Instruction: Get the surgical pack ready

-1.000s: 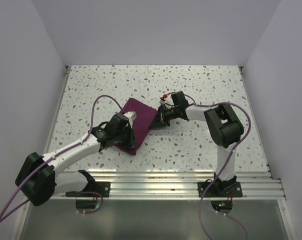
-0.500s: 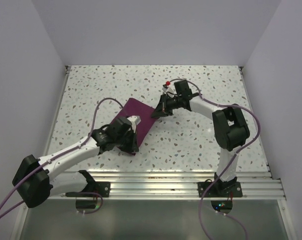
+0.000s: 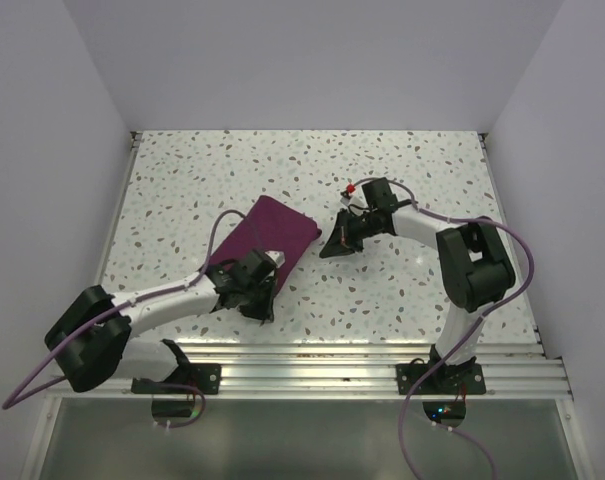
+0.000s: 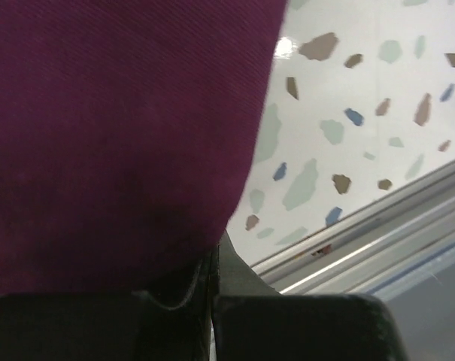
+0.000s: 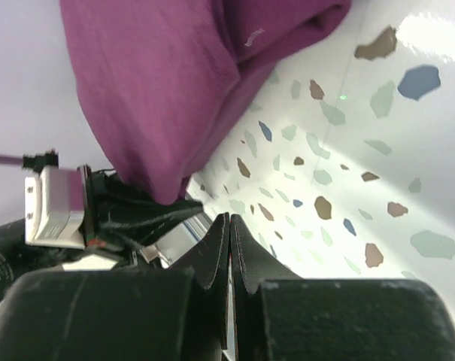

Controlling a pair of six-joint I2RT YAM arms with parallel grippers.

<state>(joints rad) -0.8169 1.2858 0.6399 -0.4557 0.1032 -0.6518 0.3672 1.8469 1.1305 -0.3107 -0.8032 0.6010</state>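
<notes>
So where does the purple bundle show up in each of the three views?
Top view: purple bundle left of centre, on the speckled table.
Left wrist: fills the upper left and middle.
Right wrist: across the top left.
Shared landmark: the speckled table, showing to its right in every view.

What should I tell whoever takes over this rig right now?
Left gripper: shut, at the near corner of the pack. Whether it pinches cloth cannot be told.
Right gripper: shut, empty, low over the table just right of the pack, not touching it.
Pack: a folded purple bundle lying diagonally, left of centre. No tray or instruments show.
Done: the wrapping looks complete.
Left: probably only checking that the near corner is tucked, then clearing both arms.
</notes>
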